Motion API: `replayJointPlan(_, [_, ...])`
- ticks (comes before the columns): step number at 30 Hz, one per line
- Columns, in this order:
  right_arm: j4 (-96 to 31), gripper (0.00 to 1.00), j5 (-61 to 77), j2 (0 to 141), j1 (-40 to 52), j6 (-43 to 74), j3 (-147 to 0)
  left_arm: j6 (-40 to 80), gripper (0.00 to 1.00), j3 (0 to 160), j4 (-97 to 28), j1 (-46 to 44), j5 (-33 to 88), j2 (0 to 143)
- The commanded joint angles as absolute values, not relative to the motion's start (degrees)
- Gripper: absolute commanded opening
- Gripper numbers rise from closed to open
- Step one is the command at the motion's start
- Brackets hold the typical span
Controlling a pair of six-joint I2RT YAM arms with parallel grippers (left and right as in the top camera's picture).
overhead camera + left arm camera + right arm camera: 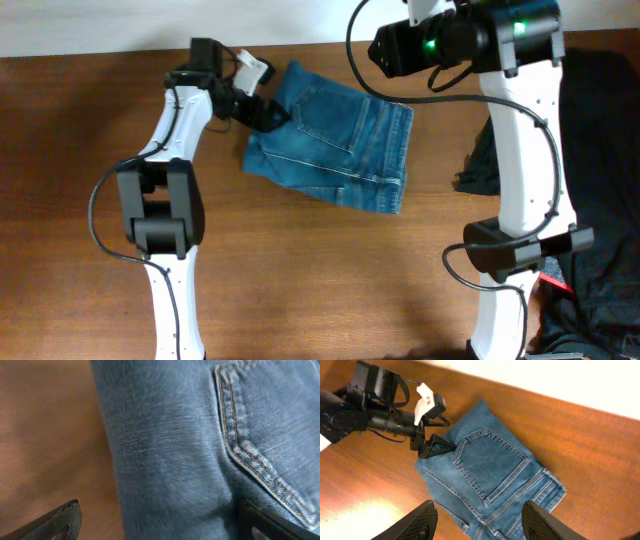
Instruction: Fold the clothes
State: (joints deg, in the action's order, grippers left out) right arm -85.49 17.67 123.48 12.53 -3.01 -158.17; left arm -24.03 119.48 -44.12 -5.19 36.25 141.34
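The wooden bench carries a heap of black cloth along its right edge. The folded jeans lie flat at the far middle, back pocket up. The left fingers stand wide apart astride the jeans' left edge. The right fingers hang apart above, holding nothing.

No legible txt, labels, brands or nos. in any view.

jeans: med-blue denim, faded patches, tan stitching | table: red-brown wood
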Motion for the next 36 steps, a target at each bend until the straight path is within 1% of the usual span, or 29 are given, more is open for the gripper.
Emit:
replayJointPlan(1, [-86.4,0.59,15.2,125.2,12.7,-2.7,-157.4,-25.2,0.95,119.8,-48.1,-9.0,39.7,143.6])
replayJointPlan(2, [-86.6,0.59,14.7,125.2,12.7,-2.7,-157.4,-25.2,0.79,119.8,-49.0,-9.5,39.7,143.6])
replayJointPlan(4, [-87.2,0.60,14.3,125.2,12.7,-2.7,-157.4,-25.2,0.39,119.9,-50.0,-10.0,39.7,143.5])
replayJointPlan(5, [-87.5,0.59,14.3,125.2,12.7,-2.7,-157.4,-25.2,0.22,119.9,-50.3,-10.1,39.7,143.5])
replayJointPlan(6, [-87.7,0.59,14.3,125.2,12.7,-2.7,-157.4,-25.2,0.14,119.9,-50.8,-10.1,39.7,143.5])
replayJointPlan(9, [-88.6,0.59,14.3,125.2,12.7,-2.7,-157.4,-25.2,0.03,119.9,-52.8,-9.7,39.7,143.5])
replayJointPlan(10, [-88.8,0.59,14.3,125.2,12.7,-2.7,-157.4,-25.2,0.00,119.9,-53.5,-9.5,39.7,143.5])
replayJointPlan(14, [-89.7,0.59,12.2,125.2,12.7,-2.9,-157.4,-24.9,0.00,119.9,-56.8,-7.5,39.7,143.5])
replayJointPlan(20, [-91.8,0.59,8.3,125.2,12.0,-3.0,-157.4,-17.3,0.00,119.9,-59.1,0.9,39.7,142.4])
replayJointPlan(26, [-92.9,0.60,8.3,125.2,10.4,-2.9,-157.4,-8.4,0.00,119.9,-59.8,15.1,39.6,141.7])
replayJointPlan(36, [-94.1,0.60,8.3,125.2,8.4,-3.0,-157.4,-3.4,0.00,119.9,-67.9,39.9,37.5,141.7])
